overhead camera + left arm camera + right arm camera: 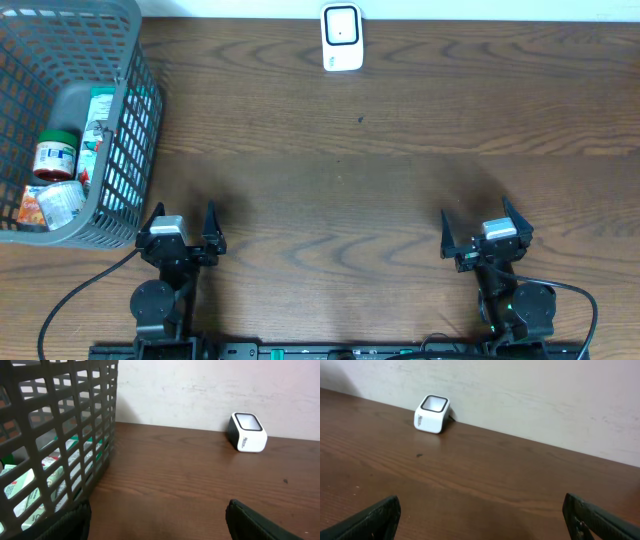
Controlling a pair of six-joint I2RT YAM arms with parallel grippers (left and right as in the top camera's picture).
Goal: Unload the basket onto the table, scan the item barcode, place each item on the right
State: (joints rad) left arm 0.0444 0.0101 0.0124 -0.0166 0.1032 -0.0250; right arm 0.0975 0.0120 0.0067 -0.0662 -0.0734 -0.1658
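Observation:
A white barcode scanner stands at the table's far edge, also seen as the scanner and the scanner in the wrist views. The items lie in a grey mesh basket at the far left: a green-lidded jar, a can and a green-and-white box. My left gripper rests open near the front edge, just right of the basket's near corner, nothing between its fingers. My right gripper is open and empty at the front right, as its own view shows.
The basket wall fills the left of the left wrist view, packages showing through the mesh. A pale wall runs behind the scanner. Bare brown wood lies between the grippers and the scanner.

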